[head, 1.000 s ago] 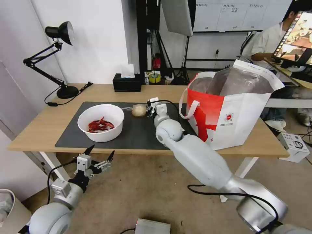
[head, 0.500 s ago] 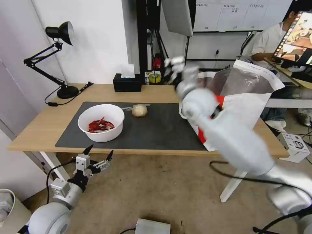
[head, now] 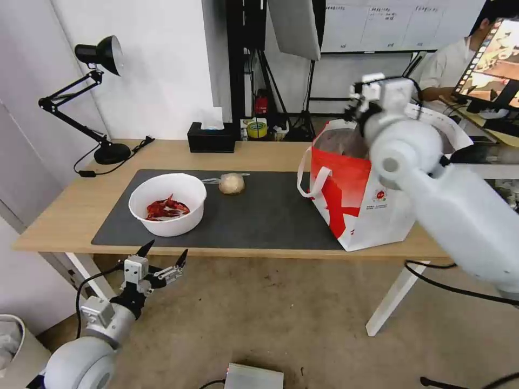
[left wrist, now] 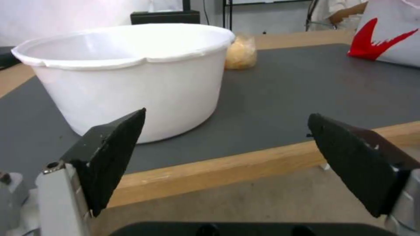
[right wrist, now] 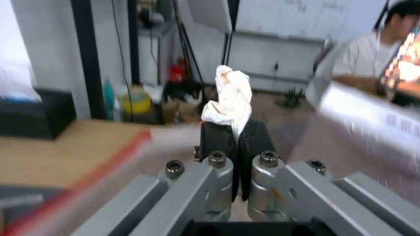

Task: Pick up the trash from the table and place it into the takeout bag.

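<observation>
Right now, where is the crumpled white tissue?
The crumpled white tissue is pinched in the right gripper, which the head view shows raised above the open top of the takeout bag, at the table's right end.

Black desk lamp (head: 100, 51), black tissue box (head: 211, 137), yellow tape roll (head: 257, 129).

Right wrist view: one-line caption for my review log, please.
Right gripper shut on a crumpled white tissue, raised beside the takeout bag.
</observation>
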Controlling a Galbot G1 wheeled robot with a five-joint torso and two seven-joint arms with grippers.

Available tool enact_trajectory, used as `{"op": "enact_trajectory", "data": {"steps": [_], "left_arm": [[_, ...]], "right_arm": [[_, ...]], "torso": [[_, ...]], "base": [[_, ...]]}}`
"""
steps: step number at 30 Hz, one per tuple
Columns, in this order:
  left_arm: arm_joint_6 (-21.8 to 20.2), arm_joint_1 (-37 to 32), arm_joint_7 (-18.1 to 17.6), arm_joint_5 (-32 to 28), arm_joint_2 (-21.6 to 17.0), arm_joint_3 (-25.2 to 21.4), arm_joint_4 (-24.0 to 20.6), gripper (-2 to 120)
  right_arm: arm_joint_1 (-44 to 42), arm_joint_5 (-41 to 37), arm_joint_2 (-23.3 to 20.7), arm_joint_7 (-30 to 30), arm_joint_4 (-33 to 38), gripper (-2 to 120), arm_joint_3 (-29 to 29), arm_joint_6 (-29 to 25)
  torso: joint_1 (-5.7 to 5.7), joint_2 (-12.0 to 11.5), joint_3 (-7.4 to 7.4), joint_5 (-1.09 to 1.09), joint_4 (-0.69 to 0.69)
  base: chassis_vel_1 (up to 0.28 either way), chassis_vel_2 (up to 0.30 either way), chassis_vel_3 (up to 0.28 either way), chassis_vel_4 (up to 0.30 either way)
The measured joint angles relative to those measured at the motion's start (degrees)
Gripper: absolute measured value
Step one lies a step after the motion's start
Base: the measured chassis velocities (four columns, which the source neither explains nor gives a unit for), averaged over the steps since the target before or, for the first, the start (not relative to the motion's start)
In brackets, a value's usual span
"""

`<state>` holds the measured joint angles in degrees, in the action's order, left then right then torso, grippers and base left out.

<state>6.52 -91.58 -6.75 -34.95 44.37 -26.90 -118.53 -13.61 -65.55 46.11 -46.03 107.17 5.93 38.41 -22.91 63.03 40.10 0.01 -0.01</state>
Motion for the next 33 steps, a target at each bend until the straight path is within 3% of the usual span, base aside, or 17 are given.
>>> {"op": "enact_trajectory", "data": {"steps": [5,25,29,32,33], "left_arm": [[0.0,0.1,0.0,0.1,-0.2,0.4,-0.2,100],[-0.2,-0.3,-0.1,0.1,-0.6,0.2,-1.2,100],[-0.3,-0.2,-0.2,0.1,-0.7,0.2,-1.3,100],[-0.3,0.1,-0.2,0.1,-0.7,0.2,-1.3,100],[-0.3,0.1,-0.2,0.1,-0.7,0.2,-1.3,100]], "right_arm": [[-4.3,-0.8,-0.9,-0.1,1.0,2,-1.8,0.0],[-7.1,0.0,-2.6,1.4,3.2,75,-3.6,0.1],[-7.3,0.2,-2.6,4.3,3.5,88,-4.0,-2.8],[-4.5,-0.1,-1.6,8.3,3.6,99,-2.4,-10.8],[-4.5,-0.1,-1.6,8.3,3.6,99,-2.4,-10.8]], "torso": [[0.0,0.0,0.0,0.0,0.0],[0.0,0.0,0.0,-0.01,0.01],[0.0,0.0,0.0,-0.02,0.0],[0.0,0.0,0.0,-0.01,0.0],[0.0,0.0,0.0,-0.01,0.0]], "base": [[0.0,0.0,0.0,0.0],[0.0,0.0,0.0,0.0],[0.0,0.0,0.0,0.0],[0.0,0.0,0.0,0.0],[0.0,0.0,0.0,0.0]]}}
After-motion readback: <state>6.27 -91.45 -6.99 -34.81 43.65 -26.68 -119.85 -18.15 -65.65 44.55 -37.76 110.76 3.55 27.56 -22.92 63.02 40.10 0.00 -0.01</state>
